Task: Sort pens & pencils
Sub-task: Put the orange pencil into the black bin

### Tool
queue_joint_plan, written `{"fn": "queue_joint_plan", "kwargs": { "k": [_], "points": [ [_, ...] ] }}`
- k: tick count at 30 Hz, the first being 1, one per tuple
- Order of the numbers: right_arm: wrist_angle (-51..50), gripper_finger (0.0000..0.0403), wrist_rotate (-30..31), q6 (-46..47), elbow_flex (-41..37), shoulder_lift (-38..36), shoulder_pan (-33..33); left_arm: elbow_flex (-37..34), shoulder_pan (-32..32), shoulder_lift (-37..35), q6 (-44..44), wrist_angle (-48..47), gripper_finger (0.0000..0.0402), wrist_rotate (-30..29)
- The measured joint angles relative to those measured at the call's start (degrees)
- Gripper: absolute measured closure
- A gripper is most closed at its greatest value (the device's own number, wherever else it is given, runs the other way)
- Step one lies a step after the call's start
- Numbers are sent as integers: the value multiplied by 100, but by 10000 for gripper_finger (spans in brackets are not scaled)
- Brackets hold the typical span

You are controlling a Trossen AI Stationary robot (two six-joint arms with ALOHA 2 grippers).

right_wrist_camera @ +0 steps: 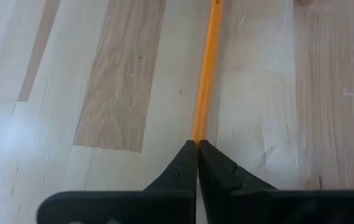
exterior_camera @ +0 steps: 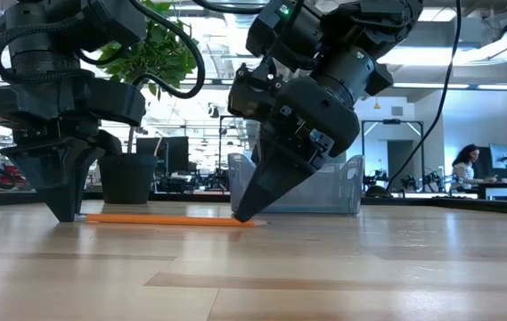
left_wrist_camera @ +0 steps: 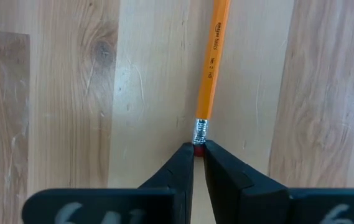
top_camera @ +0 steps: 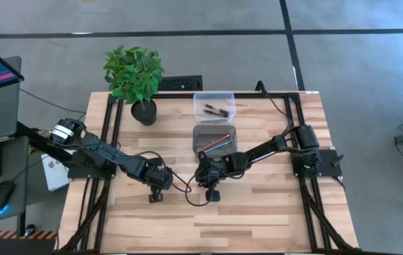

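Left gripper [left_wrist_camera: 194, 149], right gripper [right_wrist_camera: 197, 144], seemingly pinching pencil [exterior_camera: 168, 219] ends

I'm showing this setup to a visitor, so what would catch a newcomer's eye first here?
First, both arms meet low at the table's middle: the left end effector and the right end effector each pinch one end of the same orange pencil lying flat on the wood. Behind them sit two bins, and a potted plant stands at the far left.

Orange pencil [left_wrist_camera: 212, 62] bears small black print along barrel; too small to read.
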Motion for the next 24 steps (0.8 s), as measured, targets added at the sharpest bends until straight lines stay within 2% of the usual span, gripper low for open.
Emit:
{"fn": "queue_joint_plan", "kwargs": {
  "k": [6, 18, 24],
  "points": [
    [89, 386, 29, 0, 2, 8, -2, 0, 0, 0, -7, 11, 376, -47],
    [-67, 381, 39, 100, 21, 10, -2, 0, 2, 7, -27, 57, 376, -99],
    [-101, 358, 40, 211, 24, 7, 9, 11, 7, 13, -160, 68, 376, -107]
  ]
}}
